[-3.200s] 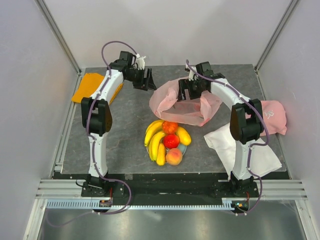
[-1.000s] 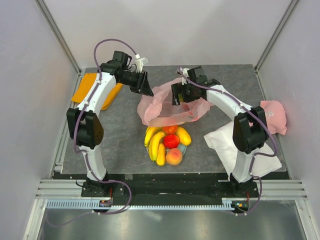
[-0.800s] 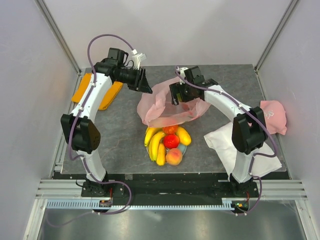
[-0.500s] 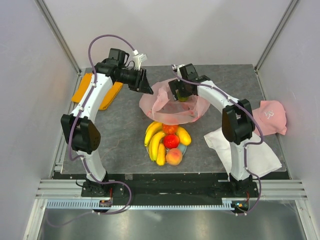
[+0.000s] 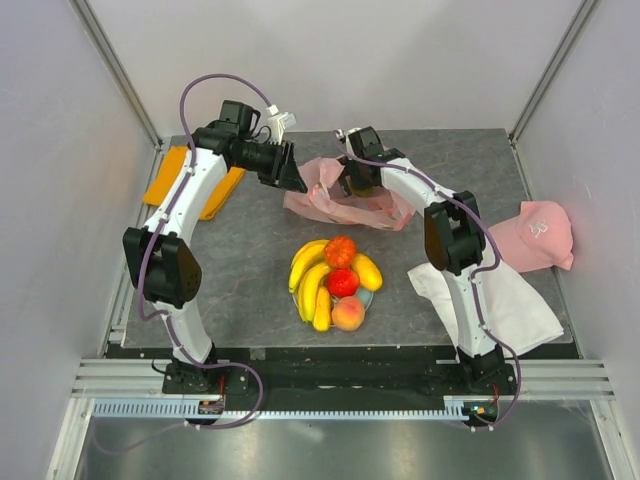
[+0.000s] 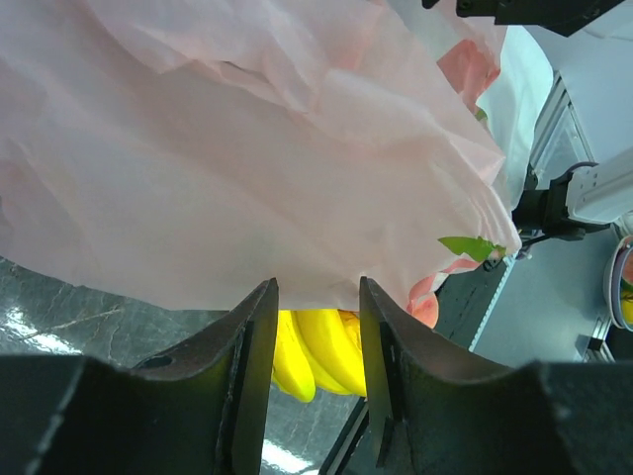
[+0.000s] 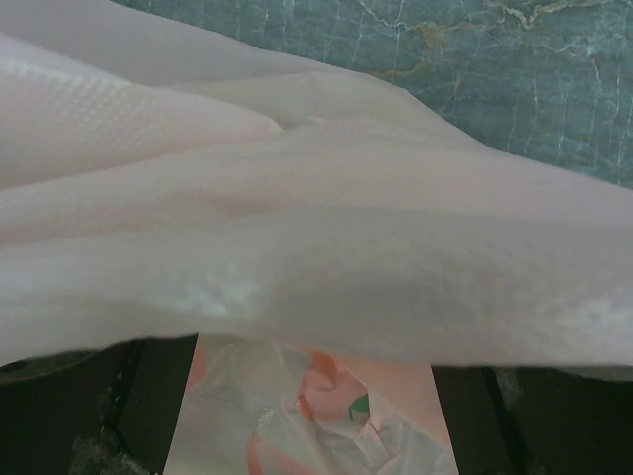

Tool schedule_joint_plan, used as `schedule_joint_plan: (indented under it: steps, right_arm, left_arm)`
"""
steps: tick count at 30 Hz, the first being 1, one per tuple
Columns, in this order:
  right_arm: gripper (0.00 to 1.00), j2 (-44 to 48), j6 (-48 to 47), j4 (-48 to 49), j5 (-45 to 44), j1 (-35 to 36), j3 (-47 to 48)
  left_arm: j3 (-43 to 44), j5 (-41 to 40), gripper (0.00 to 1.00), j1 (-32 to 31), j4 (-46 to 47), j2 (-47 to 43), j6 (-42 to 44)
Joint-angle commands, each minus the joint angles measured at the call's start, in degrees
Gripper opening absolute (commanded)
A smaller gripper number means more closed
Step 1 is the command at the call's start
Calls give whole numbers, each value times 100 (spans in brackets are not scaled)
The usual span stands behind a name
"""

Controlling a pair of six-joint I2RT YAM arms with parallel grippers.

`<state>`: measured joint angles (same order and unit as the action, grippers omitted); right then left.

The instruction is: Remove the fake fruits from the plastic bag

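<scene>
Folded orange cloth (image 5: pixel 183 178) at far left. Left gripper (image 5: pixel 296 181) is half open at the plastic bag's (image 5: pixel 335 206) left edge, with clear space between its fingers and no film pinched. The bag lies collapsed on the table (image 5: pixel 240 262); can't tell if anything is inside. Right gripper (image 5: pixel 352 185) is spread wide with bag film draped over it, no grip visible. The fake fruits (image 5: pixel 340 283) are piled on a bluish plate near the bag, outside it: banana bunch (image 5: pixel 308 280) plus orange, red, peach and yellow pieces.
</scene>
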<state>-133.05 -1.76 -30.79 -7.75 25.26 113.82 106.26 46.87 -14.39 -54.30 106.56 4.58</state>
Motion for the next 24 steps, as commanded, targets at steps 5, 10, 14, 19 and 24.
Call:
schedule_joint_plan:
  steps: [5,10,14,19,24]
  right_arm:
    - [77,-291,-316,310,-201,-108,448]
    - [52,-143,-456,319,-34,-144,379]
    - [44,244,-510,397,168,-153,-43]
    - [88,421,-299,670,221,-144,-370]
    - [98,175,34,626,291,-144,-115]
  left_arm:
    - [-210,-20,45,-28,34,-224,236]
    - [-237,-82,45,-37,43,-268,228]
    - [-246,-99,45,-37,43,-268,236]
    - [-202,-91,45,-37,60,-241,236]
    - [-237,-55,45,-37,60,-224,245]
